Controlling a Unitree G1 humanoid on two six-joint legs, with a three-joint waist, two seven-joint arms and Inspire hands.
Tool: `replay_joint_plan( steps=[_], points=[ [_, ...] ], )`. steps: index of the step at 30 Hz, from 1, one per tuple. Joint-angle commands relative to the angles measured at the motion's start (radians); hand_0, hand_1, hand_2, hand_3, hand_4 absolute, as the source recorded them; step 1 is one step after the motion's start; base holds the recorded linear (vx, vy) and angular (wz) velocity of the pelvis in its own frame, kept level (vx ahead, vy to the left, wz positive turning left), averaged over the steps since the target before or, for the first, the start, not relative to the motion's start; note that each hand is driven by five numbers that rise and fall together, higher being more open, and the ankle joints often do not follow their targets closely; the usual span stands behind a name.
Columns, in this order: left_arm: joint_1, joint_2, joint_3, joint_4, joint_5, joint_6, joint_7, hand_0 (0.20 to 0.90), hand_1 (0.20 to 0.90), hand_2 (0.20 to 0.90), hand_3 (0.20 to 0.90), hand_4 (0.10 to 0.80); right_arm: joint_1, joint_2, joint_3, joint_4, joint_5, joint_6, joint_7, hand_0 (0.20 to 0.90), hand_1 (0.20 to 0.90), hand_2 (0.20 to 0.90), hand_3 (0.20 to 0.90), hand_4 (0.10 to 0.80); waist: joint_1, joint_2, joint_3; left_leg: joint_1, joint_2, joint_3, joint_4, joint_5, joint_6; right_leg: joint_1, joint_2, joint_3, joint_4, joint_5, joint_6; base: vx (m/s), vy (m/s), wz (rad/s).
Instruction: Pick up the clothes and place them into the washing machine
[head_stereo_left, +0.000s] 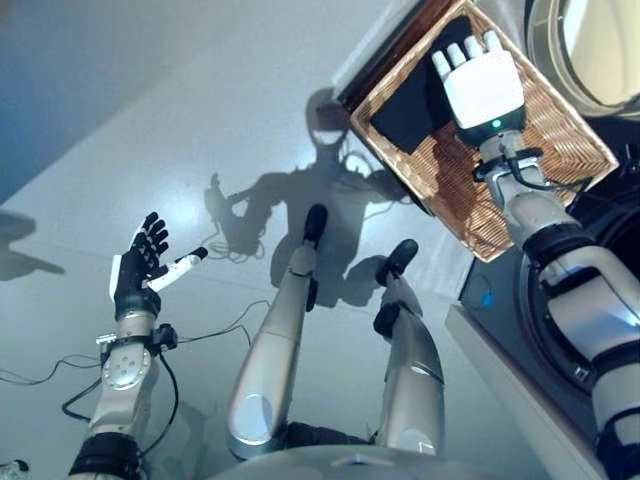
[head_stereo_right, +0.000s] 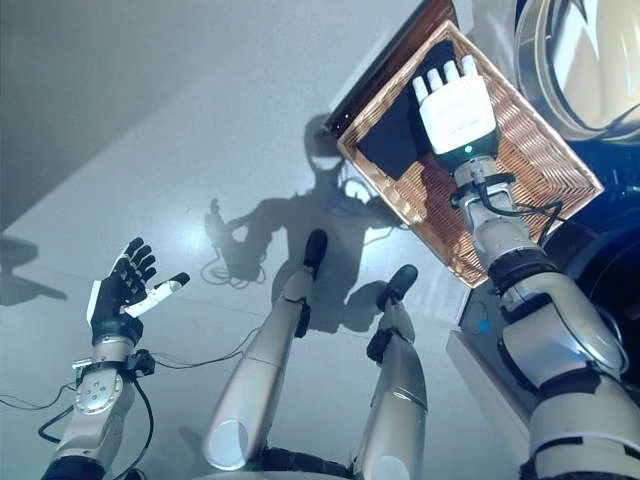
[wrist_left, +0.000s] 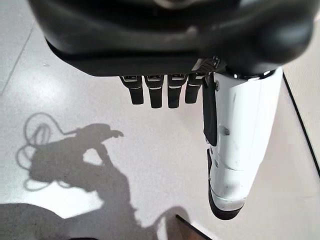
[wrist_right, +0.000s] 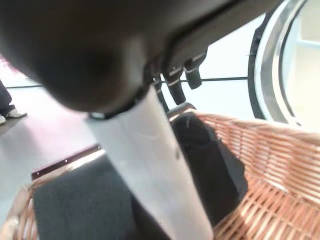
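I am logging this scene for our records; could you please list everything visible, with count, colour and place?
wicker basket: one, tan, on a wooden stand at the robot's right.
dark clothes: one dark pile, in the basket's far end.
washing machine: one, door open, round silver rim, beside the basket.
person's shoes: two, white, far off on the floor.
right hand: white-backed, fingers straight, above the clothes.
left hand: dark, open, over bare floor.
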Motion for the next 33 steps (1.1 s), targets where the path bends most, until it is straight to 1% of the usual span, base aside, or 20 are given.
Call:
replay_joint_plan(
  steps=[1,6,11,24,33],
  points=[
    [0.106,0.064,0.041,-0.06,-0.027,-0.082,0.018,0.9,0.9,0.9,0.9,0.8,-0.092,-0.085,0.068,-0.025,-0.025,0.027,-0.061,0.9,0.9,0.9,0.9,0.8,0.025,0.019,-0.042,-0.029,-0.026,0.011,-0.032,-0.014,-0.061,-0.031,-0.037,0.021,-0.017,0.006,0.043,0.0,0.0,0.0],
    [0.106,0.07,0.044,-0.06,-0.033,-0.082,0.018,0.9,0.9,0.9,0.9,0.8,-0.105,-0.079,0.091,0.007,-0.019,0.025,-0.059,0.9,0.9,0.9,0.9,0.8,0.025,0.017,-0.042,-0.047,-0.025,0.006,-0.038,-0.002,-0.063,-0.046,-0.037,0.02,-0.02,0.013,0.044,0.007,-0.003,0.03],
    [0.111,0.082,0.048,-0.065,-0.031,-0.085,0.023,0.9,0.9,0.9,0.9,0.8,-0.112,-0.075,0.1,0.03,-0.01,0.026,-0.067,0.9,0.9,0.9,0.9,0.8,0.032,0.016,-0.042,-0.056,-0.023,0.002,-0.038,-0.004,-0.068,-0.052,-0.037,0.014,-0.023,0.01,0.045,0.006,-0.007,0.06],
    [0.118,0.09,0.044,-0.073,-0.022,-0.084,0.032,0.9,0.9,0.9,0.9,0.8,-0.137,-0.058,0.114,0.022,-0.012,0.039,-0.073,0.9,0.9,0.9,0.9,0.8,0.046,0.008,-0.042,-0.088,-0.025,-0.014,-0.036,-0.001,-0.071,-0.069,-0.038,-0.007,-0.021,0.007,0.046,0.008,-0.003,0.05],
    [0.125,0.086,0.052,-0.081,-0.025,-0.085,0.038,0.9,0.9,0.9,0.9,0.8,-0.128,-0.032,0.119,0.06,-0.02,0.051,-0.062,0.9,0.9,0.9,0.9,0.8,0.048,0.015,-0.042,-0.111,-0.027,-0.017,-0.033,-0.001,-0.071,-0.096,-0.039,-0.005,-0.013,0.004,0.045,0.0,0.0,0.0]
  ],
)
